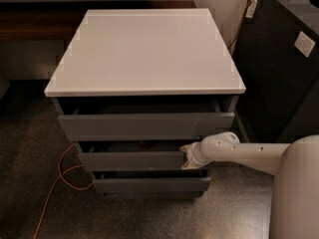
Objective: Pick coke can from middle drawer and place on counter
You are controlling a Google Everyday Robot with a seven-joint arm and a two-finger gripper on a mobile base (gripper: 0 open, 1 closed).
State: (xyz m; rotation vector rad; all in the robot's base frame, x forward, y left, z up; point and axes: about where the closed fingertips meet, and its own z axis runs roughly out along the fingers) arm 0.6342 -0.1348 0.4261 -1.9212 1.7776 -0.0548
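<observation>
Tool [185,157] sits at the right end of the middle drawer [132,161], against its flat front; it is part-open and closing, not clenched. The coke can cannot be made out for certain. Only a dim reddish patch [143,144] shows in the shadowed slit above the middle drawer's front, and the rest of the inside is hidden. The pale arm [239,151] reaches in nearly level from the right, low beside the cabinet, and its rounded body [296,193] is cut off at the lower right corner. The light grey bench [144,49] tops the cabinet and overhangs the top drawer [144,126], which stands slightly out with a dark gap above it. The bottom drawer [149,184] lies just beneath the tool. An orange cable [60,178] loops on the speckled floor to the left. A dark cabinet [279,59] stands close on the right, behind the arm.
</observation>
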